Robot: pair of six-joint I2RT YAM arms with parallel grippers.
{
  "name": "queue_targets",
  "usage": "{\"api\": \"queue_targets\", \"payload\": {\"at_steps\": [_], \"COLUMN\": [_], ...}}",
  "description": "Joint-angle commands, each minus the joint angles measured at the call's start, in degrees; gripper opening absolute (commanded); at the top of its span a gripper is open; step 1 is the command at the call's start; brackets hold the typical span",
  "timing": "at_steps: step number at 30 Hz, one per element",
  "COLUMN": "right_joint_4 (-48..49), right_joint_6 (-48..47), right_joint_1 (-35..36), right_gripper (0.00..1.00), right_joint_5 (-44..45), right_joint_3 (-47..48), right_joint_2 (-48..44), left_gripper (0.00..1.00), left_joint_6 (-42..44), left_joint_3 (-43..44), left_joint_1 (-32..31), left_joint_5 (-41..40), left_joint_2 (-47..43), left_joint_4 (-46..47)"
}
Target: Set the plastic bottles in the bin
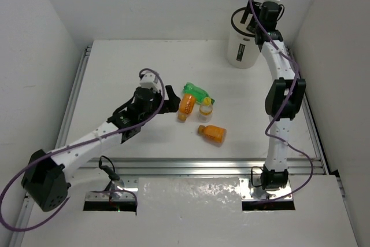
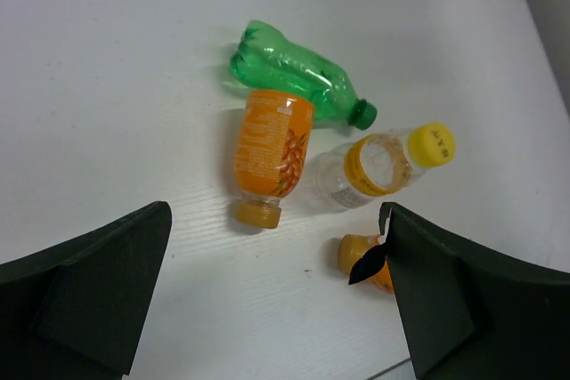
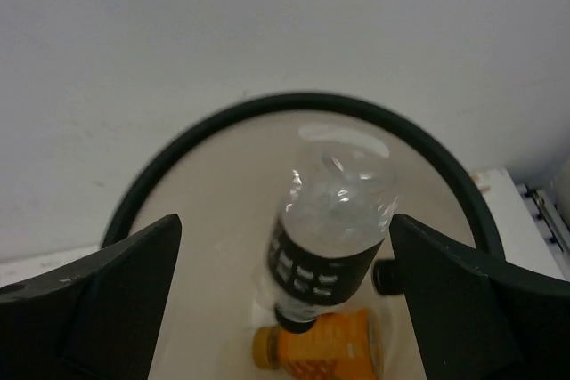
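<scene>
Four bottles lie on the table: a green one point(image 1: 195, 91), an orange one point(image 1: 186, 107), a clear one with a yellow cap point(image 1: 206, 109) and a second orange one point(image 1: 212, 133). My left gripper point(image 1: 169, 99) is open and empty just left of them. In the left wrist view they are the green bottle point(image 2: 298, 73), the orange bottle point(image 2: 272, 149), the clear bottle point(image 2: 383, 166) and the half-hidden orange bottle point(image 2: 361, 254). My right gripper point(image 1: 254, 18) is open over the bin point(image 1: 243, 50). A clear dark-labelled bottle point(image 3: 334, 229) stands neck down inside the bin, free between the fingers, above an orange bottle point(image 3: 325, 353).
The bin's black rim point(image 3: 178, 149) rings the right wrist view, and a small black cap point(image 3: 385, 276) shows inside it. White walls enclose the table on three sides. Metal rails run along the left, right and near edges.
</scene>
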Motion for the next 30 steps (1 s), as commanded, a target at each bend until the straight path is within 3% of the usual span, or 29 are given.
{"api": "queue_targets", "payload": {"at_steps": [1,7,10,13,18,21,25,26,27,28,29,30], "right_joint_4": [3.01,-4.19,-3.15,-1.57,-1.12,-1.65,-1.65,-1.65,-1.82,-1.82,-1.82,-1.74], "right_joint_6": [-2.08,-1.2,2.48,4.34,4.87,5.22,5.83,5.92,5.92,6.18,6.36,6.54], "right_joint_1": [0.34,4.29,6.14,7.72,10.71,11.59,12.21,12.3,12.56,12.65,12.65,12.82], "right_gripper": [0.99,0.99,0.99,0.99,0.99,0.99,0.99,0.99,0.99,0.99,0.99,0.99], "right_joint_5": [-1.2,-6.56,-10.61,-15.08,-18.52,-19.57,-21.77,-22.04,-22.39,-22.82,-23.87,-24.49], "right_joint_3": [-0.24,-11.2,-30.67,-42.47,-51.91,-53.42,-56.14,-56.5,-56.94,-57.9,-58.43,-58.87], "right_joint_2": [-7.4,-23.03,-35.42,-45.36,-54.42,-56.11,-58.82,-59.18,-59.44,-59.71,-60.06,-60.23], "left_gripper": [1.0,0.97,0.95,0.93,0.91,0.85,0.71,0.64,0.55,0.39,0.12,0.1], "left_joint_6": [6.36,9.71,10.5,11.64,13.57,13.06,11.47,11.3,10.51,9.55,8.58,6.39], "left_joint_3": [4.66,10.73,13.8,15.92,15.57,14.78,14.61,14.34,14.08,13.9,13.47,12.85], "left_joint_1": [-0.53,-0.36,-0.53,-0.97,-0.97,-0.89,-0.97,-0.97,-0.89,-0.89,-0.89,-0.97], "left_joint_5": [6.45,6.81,8.21,7.79,7.07,7.25,2.87,2.68,2.07,-0.11,-1.09,-2.32], "left_joint_2": [5.44,21.27,27.42,32.26,37.53,39.65,42.55,43.34,43.6,43.78,43.0,41.95], "left_joint_4": [6.71,6.96,7.15,6.53,9.59,12.33,12.68,12.94,12.95,12.34,11.63,9.97]}}
